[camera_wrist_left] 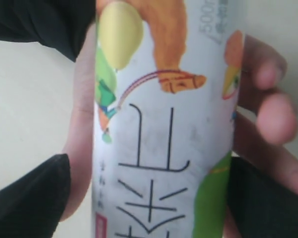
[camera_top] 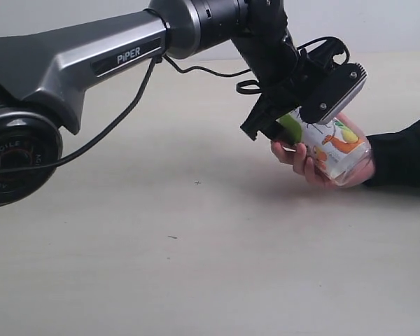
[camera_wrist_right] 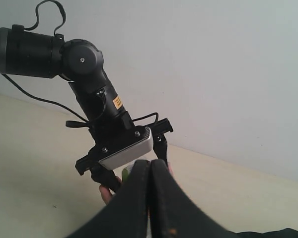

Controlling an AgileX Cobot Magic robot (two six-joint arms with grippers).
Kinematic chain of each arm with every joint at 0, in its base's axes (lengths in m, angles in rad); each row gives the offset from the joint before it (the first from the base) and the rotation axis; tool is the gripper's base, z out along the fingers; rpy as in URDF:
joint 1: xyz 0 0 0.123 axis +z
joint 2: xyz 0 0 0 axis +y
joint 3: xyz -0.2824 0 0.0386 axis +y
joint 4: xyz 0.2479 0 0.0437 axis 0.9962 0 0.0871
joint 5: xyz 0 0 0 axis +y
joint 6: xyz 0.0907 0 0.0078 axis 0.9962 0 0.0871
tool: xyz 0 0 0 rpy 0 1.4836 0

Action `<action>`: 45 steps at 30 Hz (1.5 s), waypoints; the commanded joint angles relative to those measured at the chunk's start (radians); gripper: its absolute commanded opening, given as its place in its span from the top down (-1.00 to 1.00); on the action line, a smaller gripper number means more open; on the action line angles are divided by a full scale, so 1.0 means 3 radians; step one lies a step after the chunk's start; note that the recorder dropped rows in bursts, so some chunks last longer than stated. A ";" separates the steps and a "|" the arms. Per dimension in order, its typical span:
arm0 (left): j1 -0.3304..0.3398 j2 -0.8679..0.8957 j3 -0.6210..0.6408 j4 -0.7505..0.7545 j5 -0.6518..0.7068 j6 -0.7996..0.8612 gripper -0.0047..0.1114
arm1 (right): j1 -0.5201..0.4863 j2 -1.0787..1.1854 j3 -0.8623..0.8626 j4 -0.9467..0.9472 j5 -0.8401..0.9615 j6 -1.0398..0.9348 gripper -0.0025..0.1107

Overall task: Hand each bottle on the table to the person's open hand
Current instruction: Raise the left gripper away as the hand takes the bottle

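Note:
A clear bottle with a white fruit label (camera_top: 338,148) lies in the person's hand (camera_top: 299,159) at the right, just above the table (camera_top: 161,273). My left gripper (camera_top: 287,126) stands open around the bottle's upper part. In the left wrist view the bottle (camera_wrist_left: 164,129) fills the picture between the left gripper's (camera_wrist_left: 149,198) black fingers (camera_wrist_left: 30,198). One finger stands clear of the bottle, with the person's hand between them. My right gripper (camera_wrist_right: 152,167) is shut and empty, away from the hand, and looks at the left gripper (camera_wrist_right: 121,148). No other bottle is in view.
The person's dark sleeve (camera_top: 406,150) comes in from the right edge. The left arm (camera_top: 91,56) spans the top left of the exterior view, with a black cable (camera_top: 119,115) hanging under it. A pale wall (camera_wrist_right: 213,74) stands behind the table.

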 commanded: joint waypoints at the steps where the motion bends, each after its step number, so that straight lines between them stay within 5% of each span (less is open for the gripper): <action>1: -0.0020 -0.0133 -0.0013 -0.0019 0.0074 -0.0046 -0.48 | -0.0014 -0.0015 0.0016 -0.0001 -0.0009 -0.0005 0.95; 18: -0.0020 -0.0487 -0.0013 0.0013 0.0277 -0.0186 -0.48 | -0.0014 -0.0015 0.0016 -0.0001 -0.0010 0.0001 0.95; 27: -0.0020 -0.0929 -0.0013 0.0006 0.0323 -0.2062 -0.44 | -0.0014 -0.0015 0.0016 -0.0001 -0.0010 0.0001 0.95; 30: -0.0020 -0.1060 -0.0013 0.0006 0.0472 -0.2402 -0.19 | -0.0014 -0.0015 0.0016 -0.0001 -0.0010 0.0001 0.95; 35: -0.0008 -0.1275 -0.0013 0.0086 0.0791 -0.2776 0.90 | -0.0014 -0.0015 0.0016 -0.0001 -0.0010 0.0001 0.95; 45: 0.0090 -0.1566 -0.0007 0.0448 0.0791 -0.4406 0.89 | -0.0014 -0.0015 0.0016 -0.0001 -0.0010 0.0001 0.95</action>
